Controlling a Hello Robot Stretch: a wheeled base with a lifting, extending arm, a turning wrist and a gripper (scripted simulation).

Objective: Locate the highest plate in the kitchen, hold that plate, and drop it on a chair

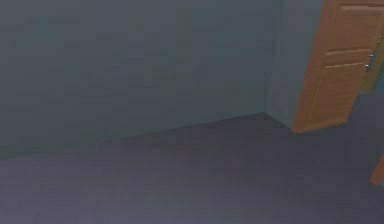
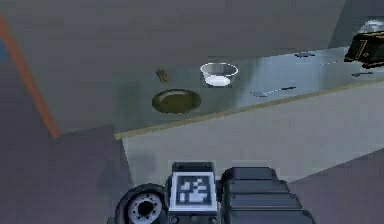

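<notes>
Arm side view: the counter [image 2: 310, 75] is running across the middle. The plate [image 2: 175, 100], flat, round and olive-dark, is lying on it toward the left, close to the near edge; its face is showing a lighter curved streak. A white bowl [image 2: 219, 73] is sitting farther back, to the plate's right and apart from it; its contents cannot be told. A small brown thing [image 2: 163, 74] is lying left of the bowl. A dark-and-yellow object [image 2: 368, 45] is standing at the far right.

The gripper [image 2: 140, 207] is sitting at the bottom edge, beside a white marked square [image 2: 193, 190]. Its fingers are not readable, so opening and load cannot be told.

Forward view: a wall [image 1: 130, 60] and floor [image 1: 200, 180] are lying ahead, with an orange-brown door [image 1: 340, 70] standing at the right.
</notes>
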